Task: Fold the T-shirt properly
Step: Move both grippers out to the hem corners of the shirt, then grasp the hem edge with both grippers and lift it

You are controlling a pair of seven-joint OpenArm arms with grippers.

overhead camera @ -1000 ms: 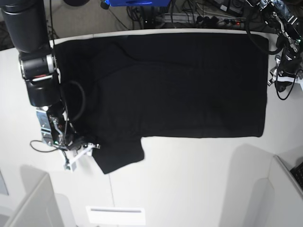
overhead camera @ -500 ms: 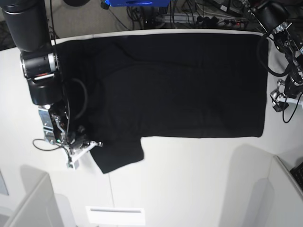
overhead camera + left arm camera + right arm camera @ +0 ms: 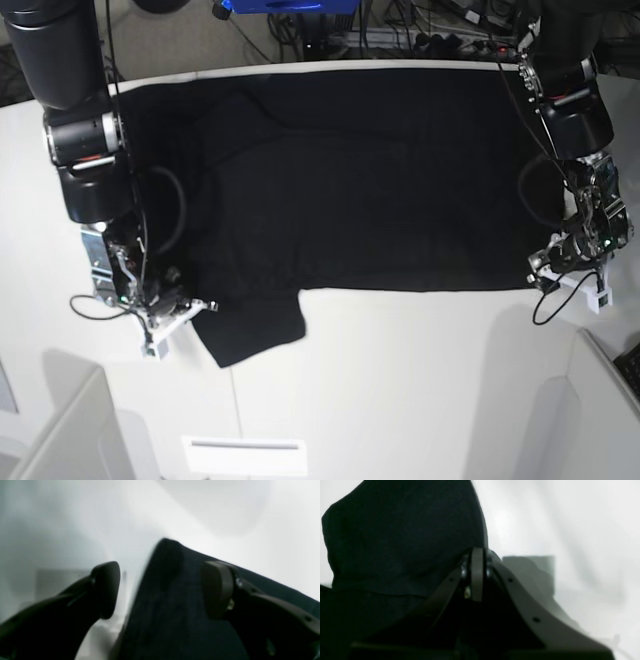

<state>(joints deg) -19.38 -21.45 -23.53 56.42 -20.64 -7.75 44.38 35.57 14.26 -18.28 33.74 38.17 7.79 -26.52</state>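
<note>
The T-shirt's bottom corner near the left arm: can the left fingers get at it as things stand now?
Probably yes. The left gripper is open and the T-shirt corner already lies between its fingers, with nothing in the way.

You will find no readable text, label, brand, number or sign in any of the three views: the T-shirt (image 3: 380, 180) shows only plain black cloth, the white bench (image 3: 400, 380) carries no markings, and both wrist views are too blurred to show lettering.
</note>
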